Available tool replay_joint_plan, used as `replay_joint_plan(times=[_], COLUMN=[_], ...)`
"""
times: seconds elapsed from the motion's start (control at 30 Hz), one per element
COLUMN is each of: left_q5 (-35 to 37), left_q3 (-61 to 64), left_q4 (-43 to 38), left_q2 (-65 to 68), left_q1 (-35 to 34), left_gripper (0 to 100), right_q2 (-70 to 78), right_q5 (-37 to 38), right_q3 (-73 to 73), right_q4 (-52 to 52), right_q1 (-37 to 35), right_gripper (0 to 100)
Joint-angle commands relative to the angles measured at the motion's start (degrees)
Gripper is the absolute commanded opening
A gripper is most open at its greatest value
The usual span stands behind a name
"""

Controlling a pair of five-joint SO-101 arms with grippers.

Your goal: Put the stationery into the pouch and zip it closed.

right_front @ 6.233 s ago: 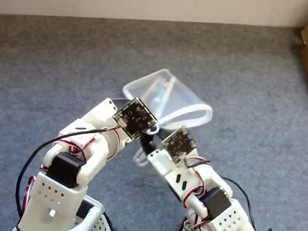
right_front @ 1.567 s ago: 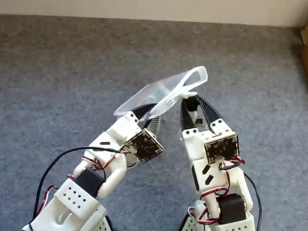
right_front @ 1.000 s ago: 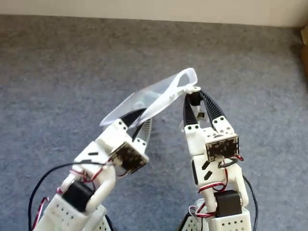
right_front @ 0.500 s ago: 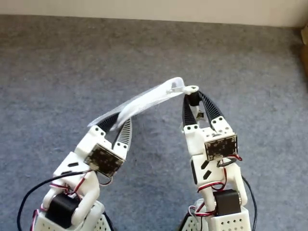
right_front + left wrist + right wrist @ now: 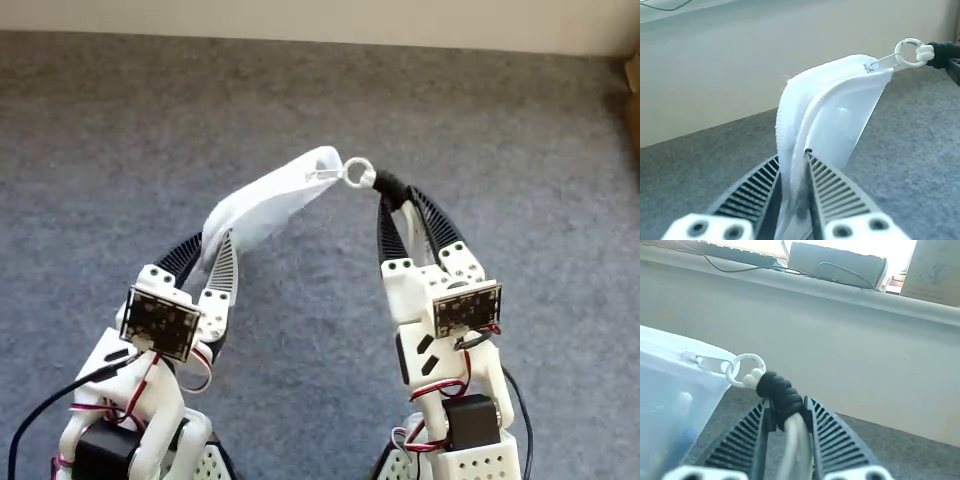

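Note:
A translucent white pouch (image 5: pixel 262 207) hangs in the air between the two arms, stretched nearly flat. My left gripper (image 5: pixel 207 252) is shut on the pouch's near end; the left wrist view shows the pouch (image 5: pixel 840 120) rising from between its fingers (image 5: pixel 832 186). At the far corner sits the zipper ring (image 5: pixel 358 173). A black-wrapped cord (image 5: pixel 389 188) is tied to it, and my right gripper (image 5: pixel 398 203) is shut on that cord. In the right wrist view the ring (image 5: pixel 744 370) and cord knot (image 5: pixel 780 395) stand above the fingers. Faint stationery shapes (image 5: pixel 675 427) show through the pouch wall.
Grey carpet (image 5: pixel 120 130) covers the table around both arms. A pale wall (image 5: pixel 300 18) runs along the far edge. A brown object (image 5: pixel 633 90) sits at the far right edge.
The left arm has swung left and drawn back, pulling the pouch out long and taut. The right gripper has moved up and out to the right holding the cord, and the ring now sits at the pouch's far corner.

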Motion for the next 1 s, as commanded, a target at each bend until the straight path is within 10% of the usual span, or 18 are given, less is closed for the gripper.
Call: replay_joint_plan(times=[0.0,0.97], left_q5=[2.9,4.4], left_q3=[-5.85,-14.37], left_q4=[-0.26,9.23], left_q2=[-1.89,-1.89], left_q1=[-6.64,-3.56], left_gripper=[0,0], right_q2=[0.04,0.04], right_q5=[-0.7,-0.79], right_q3=[-1.01,-0.92], right_q4=[-1.63,-1.45], right_q1=[3.65,3.47], right_gripper=[0.5,0.5])
